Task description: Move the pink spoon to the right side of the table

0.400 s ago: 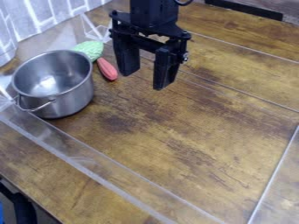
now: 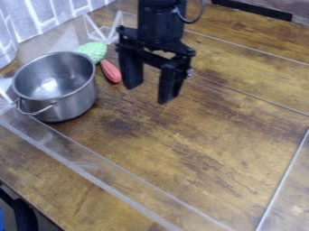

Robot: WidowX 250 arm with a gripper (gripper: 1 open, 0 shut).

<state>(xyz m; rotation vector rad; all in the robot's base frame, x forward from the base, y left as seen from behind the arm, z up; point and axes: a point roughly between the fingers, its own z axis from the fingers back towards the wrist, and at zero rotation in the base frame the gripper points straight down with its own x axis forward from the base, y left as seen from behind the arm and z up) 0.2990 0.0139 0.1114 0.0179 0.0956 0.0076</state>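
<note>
The pink spoon (image 2: 110,71) lies on the dark brown wooden table (image 2: 205,135), at the back left between the steel pot and my gripper. My black gripper (image 2: 151,91) hangs just right of the spoon, its two fingers pointing down with a wide gap between them. It is open and holds nothing. The left finger (image 2: 132,74) stands close beside the spoon; I cannot tell if it touches it.
A steel pot (image 2: 53,85) with a handle stands at the left. A light green rounded object (image 2: 92,50) lies behind the spoon. Clear glossy strips (image 2: 108,171) cross the table. A pale cloth hangs at the back left.
My gripper has dropped lower. The spoon, pot and green object have not moved.
</note>
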